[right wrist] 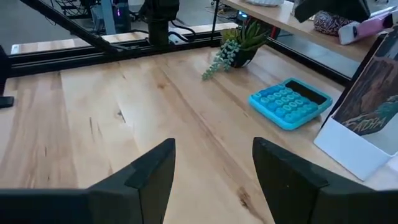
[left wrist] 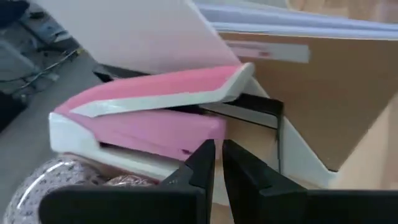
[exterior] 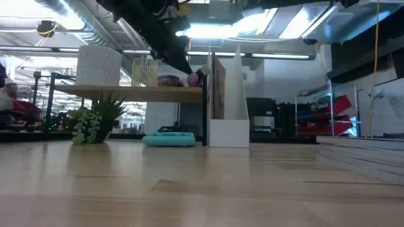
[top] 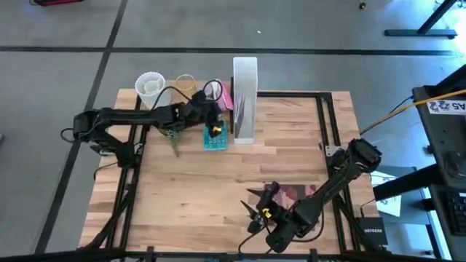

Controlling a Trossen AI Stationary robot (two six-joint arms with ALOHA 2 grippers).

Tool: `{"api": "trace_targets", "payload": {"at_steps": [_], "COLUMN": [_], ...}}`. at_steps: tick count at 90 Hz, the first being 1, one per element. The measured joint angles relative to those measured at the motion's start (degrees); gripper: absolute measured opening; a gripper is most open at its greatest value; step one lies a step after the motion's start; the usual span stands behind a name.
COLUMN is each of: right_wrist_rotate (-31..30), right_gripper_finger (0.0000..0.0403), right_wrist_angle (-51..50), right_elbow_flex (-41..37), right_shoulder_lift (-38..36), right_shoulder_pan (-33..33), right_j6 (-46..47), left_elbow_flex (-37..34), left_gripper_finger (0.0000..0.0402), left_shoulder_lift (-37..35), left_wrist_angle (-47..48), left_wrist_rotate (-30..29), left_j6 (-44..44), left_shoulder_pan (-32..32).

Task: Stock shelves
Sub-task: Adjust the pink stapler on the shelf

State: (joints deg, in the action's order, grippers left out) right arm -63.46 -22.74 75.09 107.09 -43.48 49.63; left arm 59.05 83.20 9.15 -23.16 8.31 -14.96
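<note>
Two dark robot arms work over one light-wood table [top: 218,182]: the left gripper [top: 212,109] is at the far side, the right gripper [top: 256,212] at the near edge. One raised plank shelf [exterior: 139,92] stands at the far left, with one white file box [exterior: 230,126] to its right. The shelf carries four items: one white textured pot [exterior: 99,65], one slatted cup [exterior: 144,71], one patterned bowl [exterior: 168,81] and one pink stapler [left wrist: 149,118]. Below it sit one small potted plant [exterior: 95,123] and one teal calculator [right wrist: 290,102].
</note>
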Motion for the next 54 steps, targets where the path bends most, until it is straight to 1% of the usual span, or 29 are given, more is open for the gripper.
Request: {"api": "trace_targets", "payload": {"at_steps": [54], "right_wrist_rotate": [0.02], "right_gripper_finger": [0.0198], "right_wrist_angle": [0.43], "right_elbow_flex": [0.0], "right_shoulder_lift": [0.0], "right_shoulder_pan": [0.0], "right_j6": [0.02], "left_elbow_flex": [-0.2], "left_gripper_finger": [0.0014], "left_shoulder_lift": [1.97], "left_wrist_angle": [4.8], "left_wrist_rotate": [-0.36], "left_j6": [-3.93], "left_shoulder_pan": [-0.04]}}
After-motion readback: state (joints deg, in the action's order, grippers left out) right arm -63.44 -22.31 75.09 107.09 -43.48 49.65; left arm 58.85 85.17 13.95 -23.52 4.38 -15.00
